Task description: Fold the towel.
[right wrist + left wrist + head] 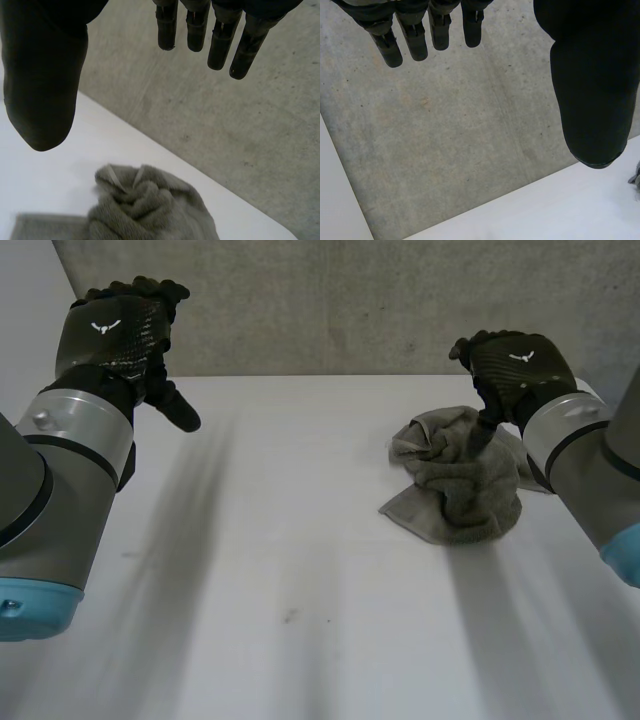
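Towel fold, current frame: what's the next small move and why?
Probably lower the right hand onto the towel and pinch an edge to spread it flat. The towel lies in a crumpled heap on the table, so it isn't ready to fold. The right hand is over it, fingers straight and empty, while the left hand is far off, also open.

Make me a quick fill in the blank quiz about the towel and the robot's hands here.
1. The grey towel lies ____ on the white table.
2. Of the left hand and the right hand, the towel lies nearer the ____ one.
3. Both hands are open and hold ____.
Missing words: crumpled; right; nothing.
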